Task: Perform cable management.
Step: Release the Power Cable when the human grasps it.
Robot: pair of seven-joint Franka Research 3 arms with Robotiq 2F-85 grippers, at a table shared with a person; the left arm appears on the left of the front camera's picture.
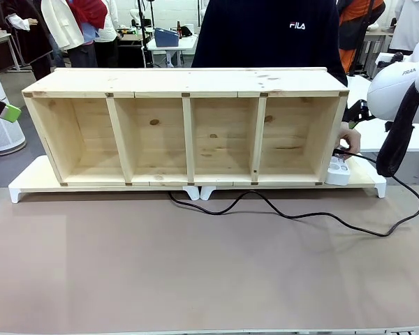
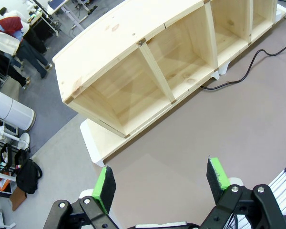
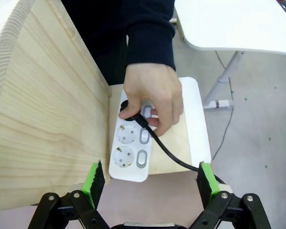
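Both grippers, left gripper [image 2: 160,183] and right gripper [image 3: 148,179], have fingers wide open and empty; a hand [image 3: 152,95] plugs the cable [image 1: 279,208], still loose.

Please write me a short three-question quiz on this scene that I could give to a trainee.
1. True or false: the person's hand is at the plug on the power strip.
2. How many compartments does the wooden shelf have? A) three B) four C) five
3. Fill in: the cable lies loose on the ____ in front of the shelf.

Key: 1 true. 2 B. 3 table. Both the right gripper and the left gripper hang open, holding nothing.
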